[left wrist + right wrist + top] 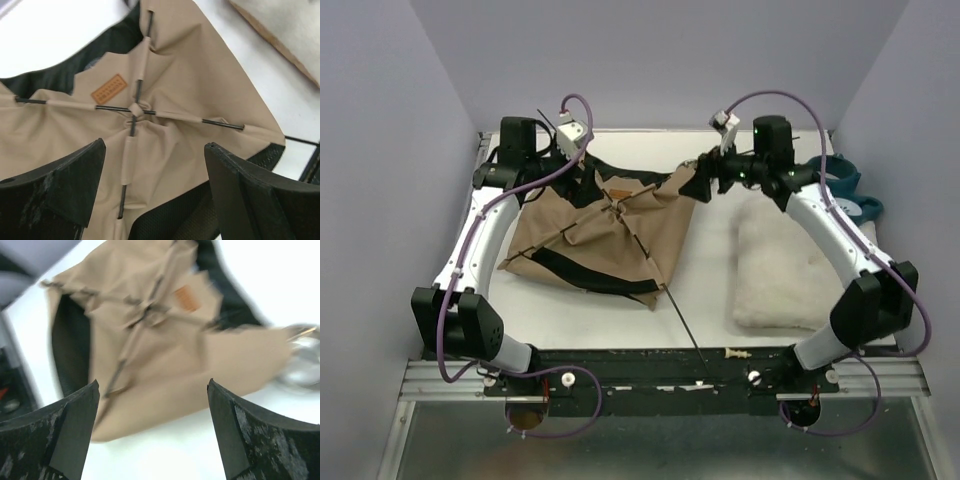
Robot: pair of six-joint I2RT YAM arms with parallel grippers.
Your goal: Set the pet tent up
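Left tool (155, 150) and right tool (152, 390) gape empty — pet tent (610, 235) slumped, pole (685, 328) jutting nearward.

Bright, even light; right wrist view motion-blurred.

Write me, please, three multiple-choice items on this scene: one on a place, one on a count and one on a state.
1. Where does the white cushion lie relative to the pet tent in the top view?
A. On top of it
B. To its right, apart from it
C. Behind it, touching it

2. How many thin black poles cross on the tent?
A. One
B. Two
C. Four

3. How does the right claw stand?
A. Open, holding nothing
B. Shut on a pole
C. Shut on the cushion

Answers: 1 B, bare table shows between them; 2 B, two poles meet at one central crossing; 3 A, its fingers stand wide apart with nothing between them.
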